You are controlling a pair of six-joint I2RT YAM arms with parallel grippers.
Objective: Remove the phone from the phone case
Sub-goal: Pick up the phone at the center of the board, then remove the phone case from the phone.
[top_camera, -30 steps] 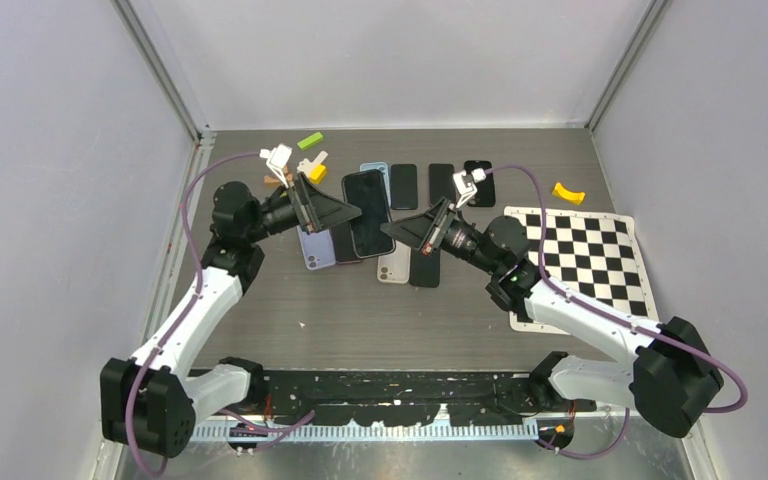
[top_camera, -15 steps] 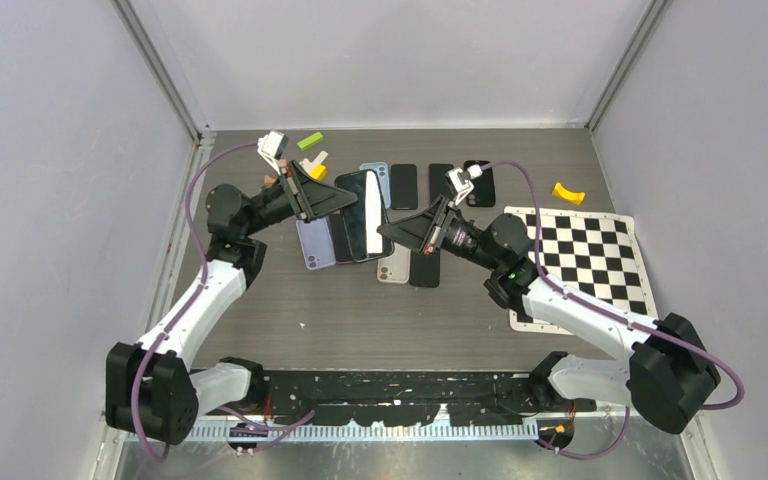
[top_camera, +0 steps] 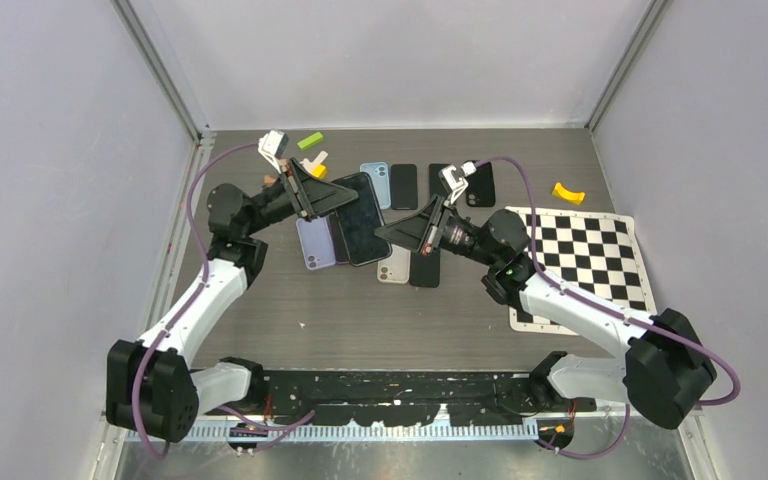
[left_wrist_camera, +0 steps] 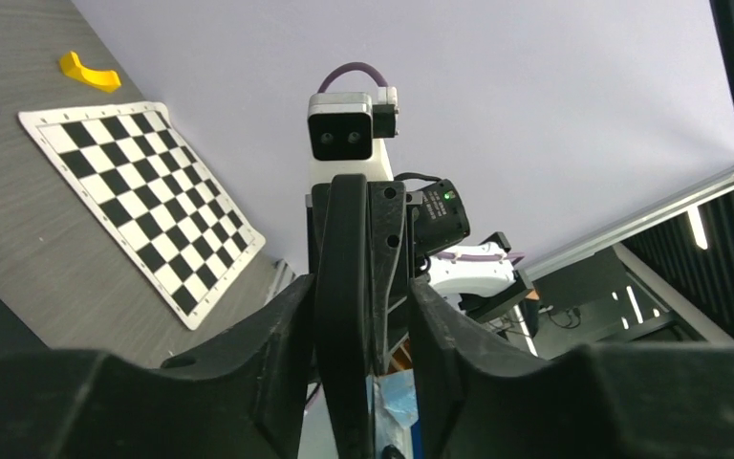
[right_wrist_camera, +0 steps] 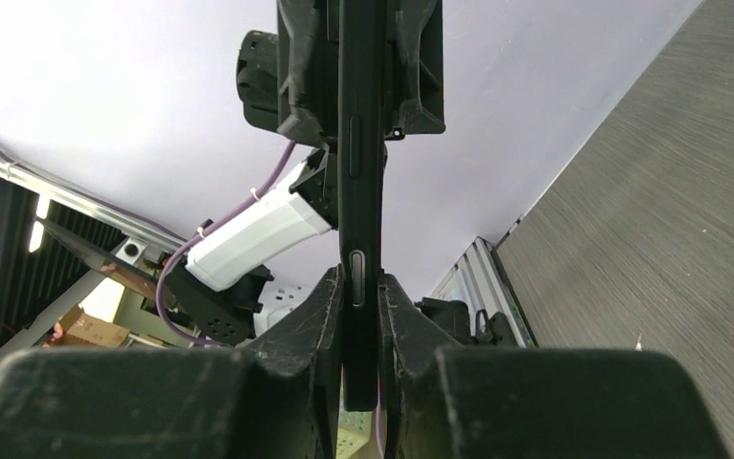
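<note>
I am holding the cased phone [top_camera: 358, 215] edge-on in the air above the desk [top_camera: 360, 310]. My right fingers [right_wrist_camera: 311, 325] are clamping one end. My left fingers [left_wrist_camera: 268, 354] are bracketing the other, and I cannot tell if they are gripping. An uneven pull risks dropping it onto the spare phones [top_camera: 403, 186] below.

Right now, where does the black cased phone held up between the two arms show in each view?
Top external: cased phone above mid-table, between left gripper and right gripper.
Left wrist: edge-on, bottom centre, between that gripper's fingers.
Right wrist: edge-on, centre, pinched by its fingers.
Shared landmark: grey table.
</note>
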